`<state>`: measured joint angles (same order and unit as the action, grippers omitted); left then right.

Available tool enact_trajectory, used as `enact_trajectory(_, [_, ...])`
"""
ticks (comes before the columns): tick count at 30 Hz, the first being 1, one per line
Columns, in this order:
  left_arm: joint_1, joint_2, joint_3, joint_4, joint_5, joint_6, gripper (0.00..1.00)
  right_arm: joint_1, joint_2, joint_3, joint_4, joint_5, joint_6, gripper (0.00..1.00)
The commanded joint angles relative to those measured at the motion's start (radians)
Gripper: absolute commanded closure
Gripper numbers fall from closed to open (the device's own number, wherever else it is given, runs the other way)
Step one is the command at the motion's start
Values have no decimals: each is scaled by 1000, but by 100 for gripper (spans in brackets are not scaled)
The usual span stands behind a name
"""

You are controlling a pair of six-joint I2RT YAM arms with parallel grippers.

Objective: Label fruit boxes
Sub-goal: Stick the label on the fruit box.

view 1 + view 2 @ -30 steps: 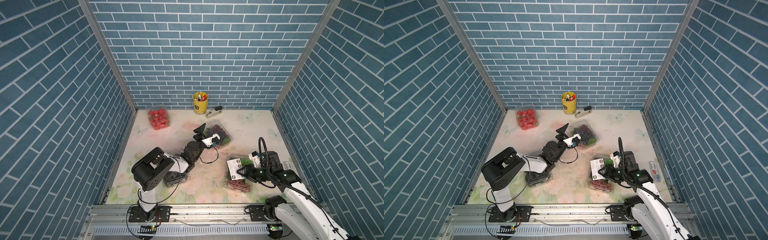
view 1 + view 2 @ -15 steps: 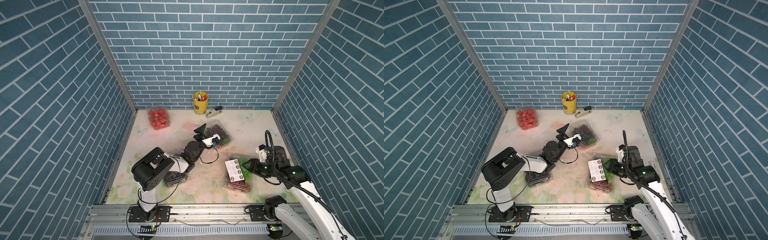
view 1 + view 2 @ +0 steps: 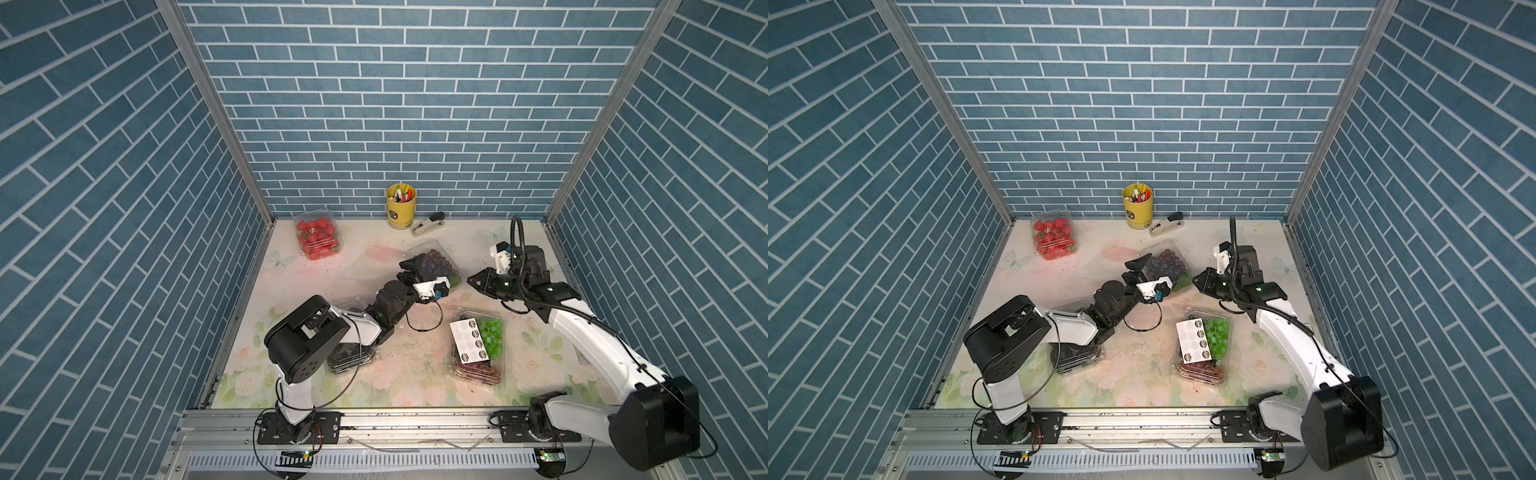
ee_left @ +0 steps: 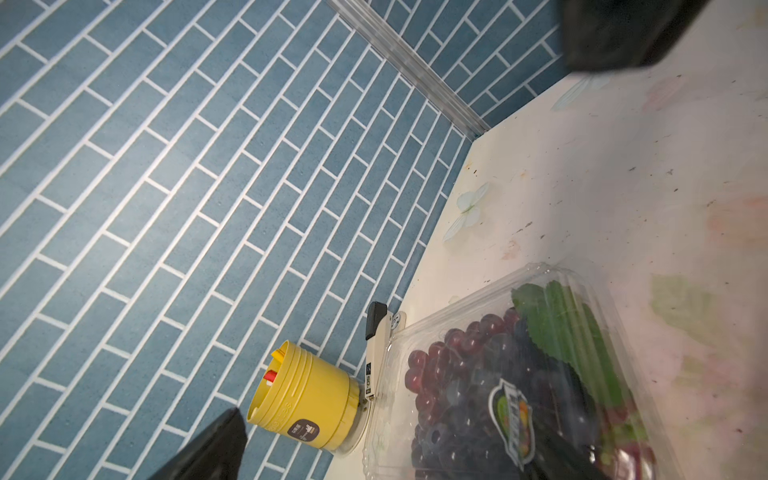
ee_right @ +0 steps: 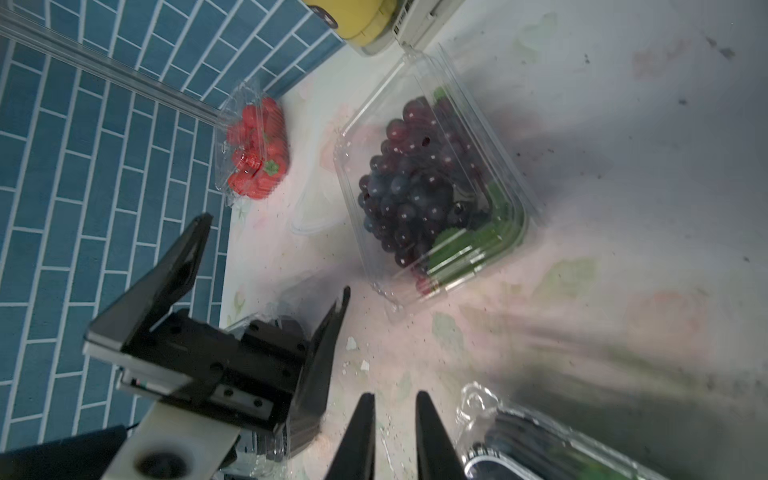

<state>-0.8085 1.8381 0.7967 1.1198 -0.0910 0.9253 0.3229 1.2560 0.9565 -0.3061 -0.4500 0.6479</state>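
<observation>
Four clear fruit boxes lie on the table. The strawberries (image 3: 316,233) (image 3: 1054,236) are at the far left, and the purple grapes (image 3: 436,264) (image 3: 1167,266) (image 5: 432,183) in the middle. The black fruit (image 3: 349,357) lies under my left arm. The mixed grapes (image 3: 482,345) (image 3: 1214,340) carry a white sticker sheet (image 3: 469,340) (image 3: 1192,340). My left gripper (image 3: 409,270) (image 4: 386,457) (image 5: 274,266) stands open at the purple grape box's near corner. My right gripper (image 3: 471,279) (image 5: 395,395) hovers to the right of that box, its fingers a narrow gap apart with nothing between them.
A yellow pen cup (image 3: 400,205) (image 4: 307,399) and a stapler (image 3: 428,223) (image 4: 376,345) stand at the back wall. Blue brick walls close in the left, back and right sides. The purple grape box lid bears an oval printed label (image 4: 513,419).
My right gripper has left the sticker sheet on the mixed grape box and moved back toward the purple grape box, its fingers narrowing. The sheet stays on the box. The left arm has shifted slightly to the right and toward the front.
</observation>
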Motion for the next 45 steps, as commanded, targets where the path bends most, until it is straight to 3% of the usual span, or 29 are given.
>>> enact_trajectory(1, [-8, 13, 30, -6, -19, 38, 0, -4, 79, 70, 149, -67, 56, 85])
enact_trajectory(11, [-8, 24, 29, 10, -19, 53, 0, 5, 241, 134, 254, -164, 140, 86])
enact_trajectory(20, [-11, 22, 30, 8, -20, 63, 0, 55, 306, 170, 214, -179, 126, 85])
enact_trajectory(45, [-12, 27, 32, 14, -28, 67, 0, 112, 347, 179, 108, -62, 59, 79])
